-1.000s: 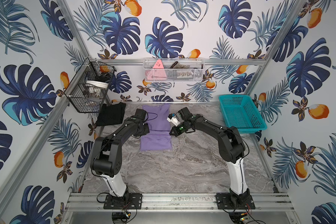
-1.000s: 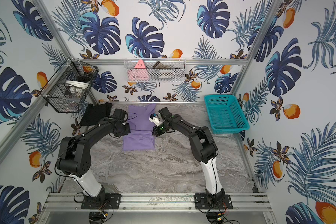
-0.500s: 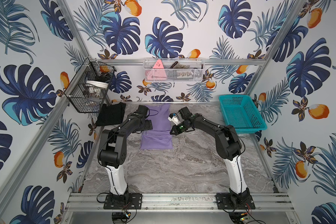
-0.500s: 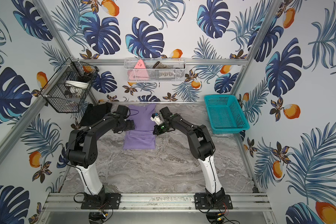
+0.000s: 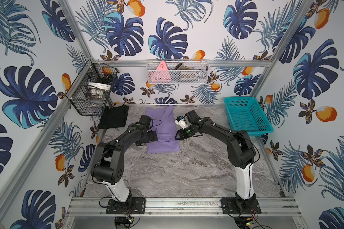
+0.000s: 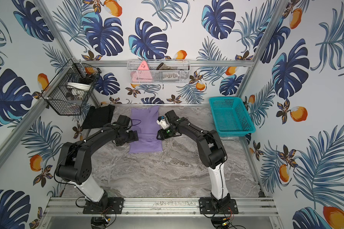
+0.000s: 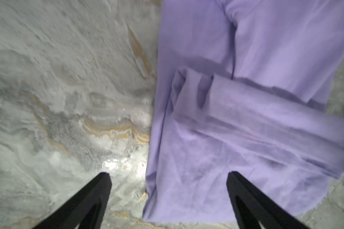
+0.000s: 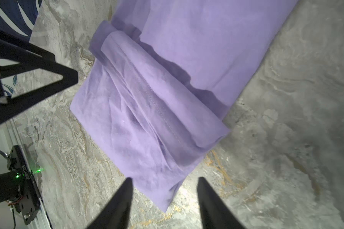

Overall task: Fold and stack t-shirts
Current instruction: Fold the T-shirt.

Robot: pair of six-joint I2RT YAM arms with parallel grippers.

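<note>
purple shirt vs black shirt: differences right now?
The purple shirt lies mid-table as a long strip, near end folded back; the black shirt is a compact fold in the far left corner. Purple sits between both arms; black lies outside them. Both lie flat on the table, unstacked.

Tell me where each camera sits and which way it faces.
Top views: high at the front, looking down and back at the marble table; both whole arms show, left tool and right tool flanking the purple shirt.
Left wrist: on the left arm, looking down past its open tool at the shirt's side edge and the table.
Right wrist: on the right arm, looking down past its open tool at the shirt's folded hem; the left tool's fingers show.
Shared: both wrist views show that fold.
</note>
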